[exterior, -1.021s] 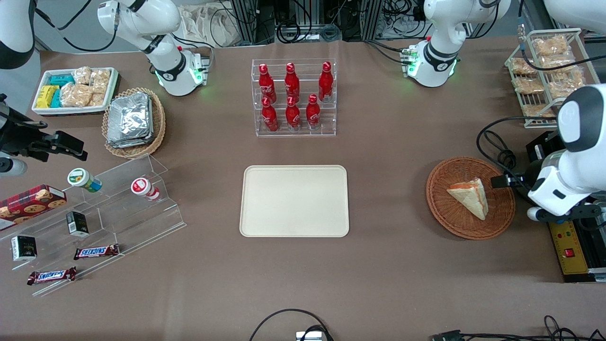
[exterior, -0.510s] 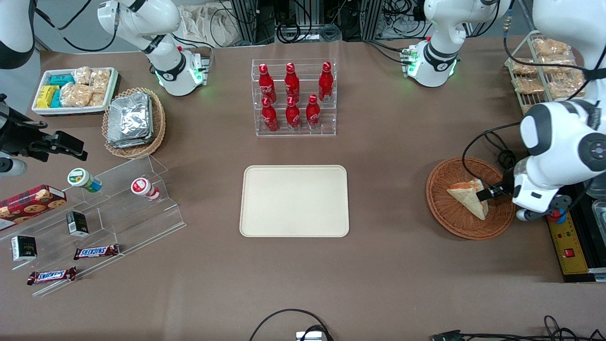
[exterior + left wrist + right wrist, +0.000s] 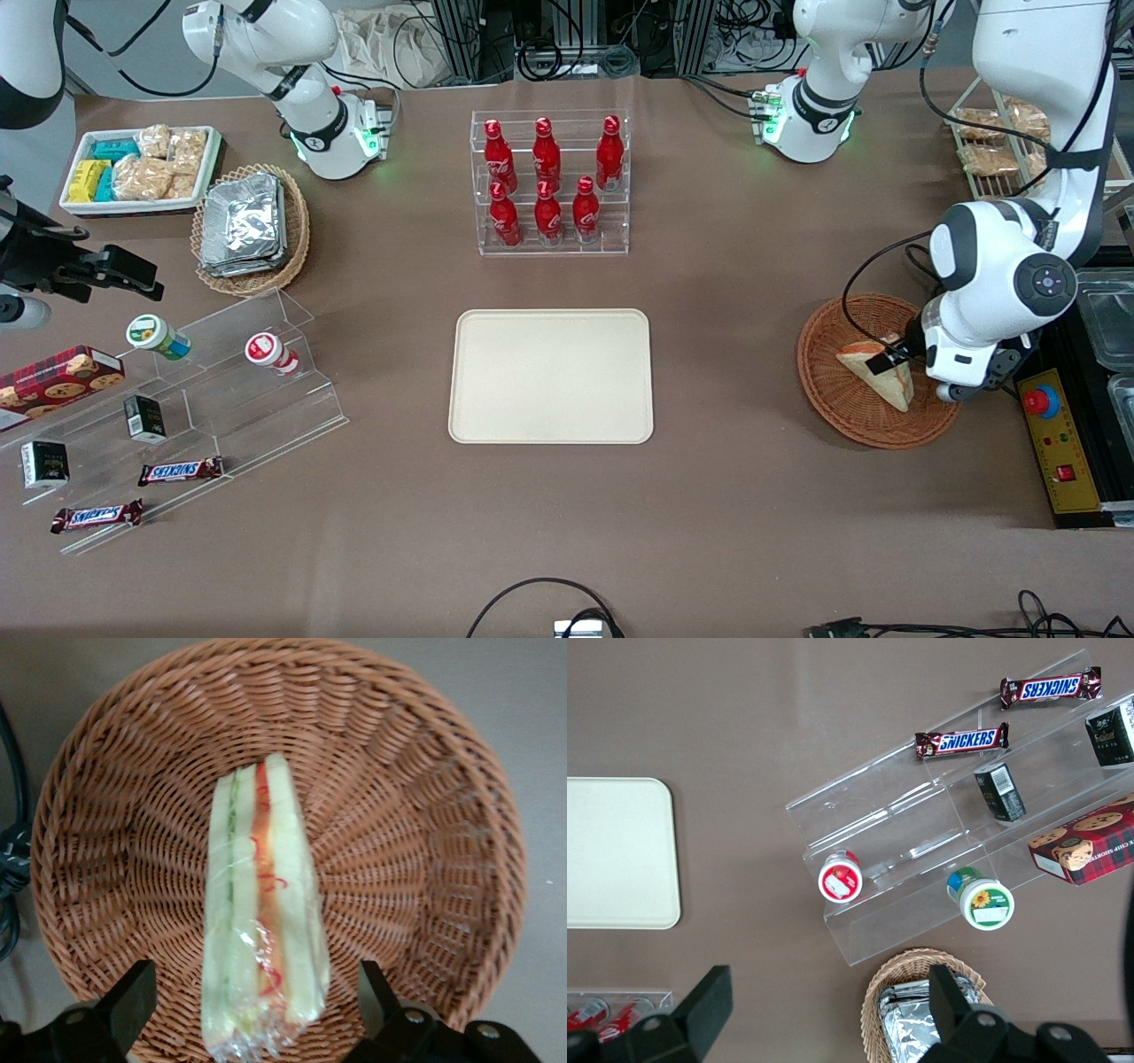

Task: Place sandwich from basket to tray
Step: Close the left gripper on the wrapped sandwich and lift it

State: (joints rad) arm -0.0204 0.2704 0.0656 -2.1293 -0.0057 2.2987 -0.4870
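The gripper [image 3: 252,1010] hangs low over the basket [image 3: 425,815] with its two fingers [image 3: 133,1001] spread wide, one on each side of the sandwich [image 3: 261,921] and neither touching it. In the front view the gripper [image 3: 890,359] sits above the wide end of the sandwich [image 3: 877,372], on the side of the basket [image 3: 842,408] toward the working arm's end of the table. The sandwich lies on its side in the middle of the round woven basket, wrapped in clear film, its red-orange and green filling showing along the cut edge. The tray [image 3: 551,375] lies flat on the brown table [image 3: 753,496], well apart from the basket, toward the parked arm's end and at about the same nearness to the front camera. A clear rack of red bottles [image 3: 549,182] stands farther from the front camera than the tray. A black cable [image 3: 873,266] loops above the basket rim.
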